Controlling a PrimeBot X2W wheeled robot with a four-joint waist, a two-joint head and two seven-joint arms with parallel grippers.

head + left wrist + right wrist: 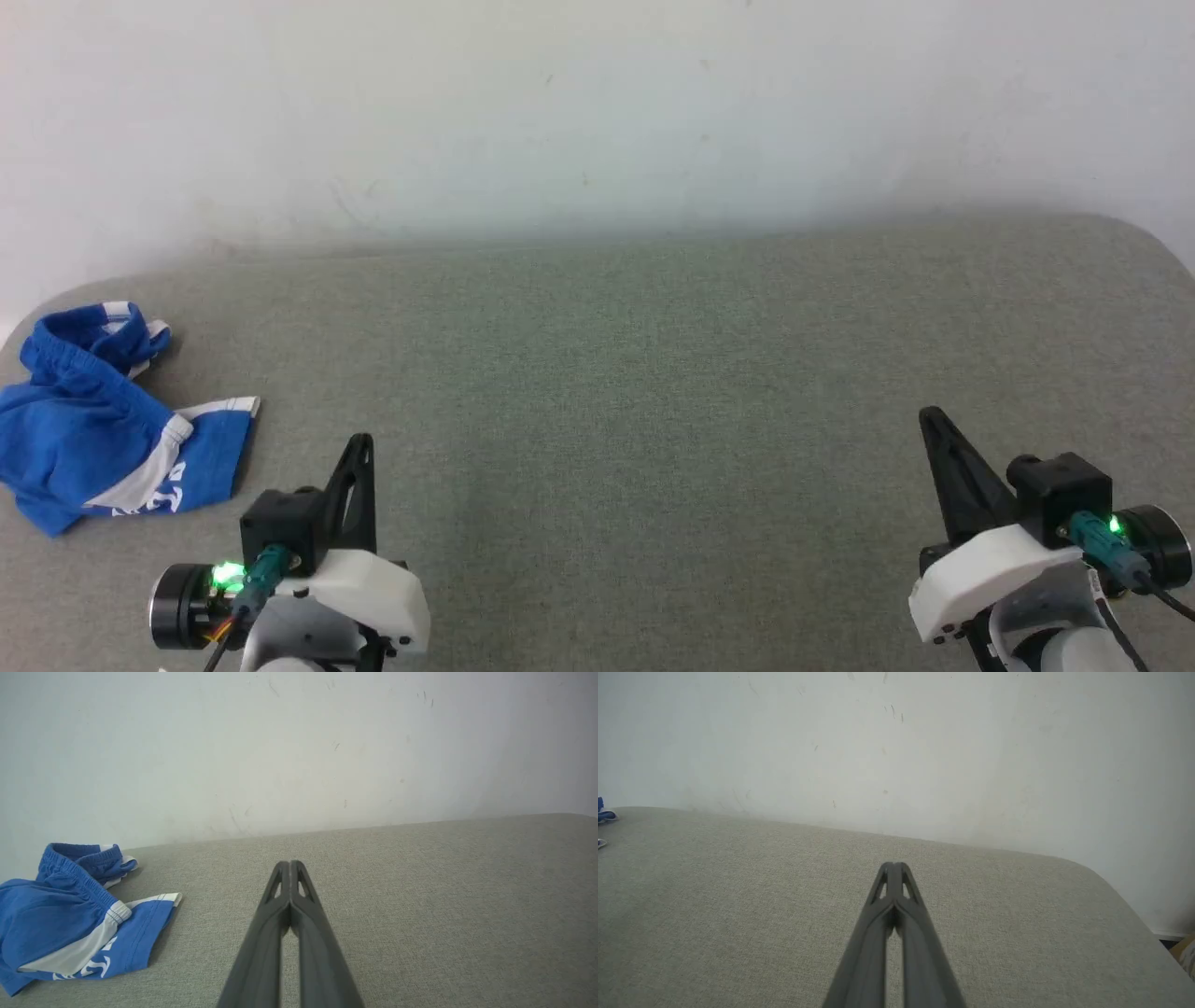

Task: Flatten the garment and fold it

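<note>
Head view with both wrist views. The garment (103, 439), a crumpled pair of bright blue soft-fabric shorts with white hem bands and a white side stripe bearing lettering, is seen lying bunched at the far left edge of the table (607, 373), a flat surface with rounded corners covered in grey woven cloth. The gathered waistband is turned towards the pale, scuffed wall (597, 112) behind the table.

The left claw (362, 441), two long dark fingers on a white wrist housing, is held above the table just right of the garment and apart from it. In the left wrist view its fingers are pressed together at the tips (289, 863) with nothing between them, and the garment (60, 924) is shown to their left.

The right claw (929, 413) is held well apart from the garment, over the table's right side. It is likewise clenched and empty (892, 864) (a blue sliver of the garment (602, 815) is caught at the left margin of the right wrist view).
</note>
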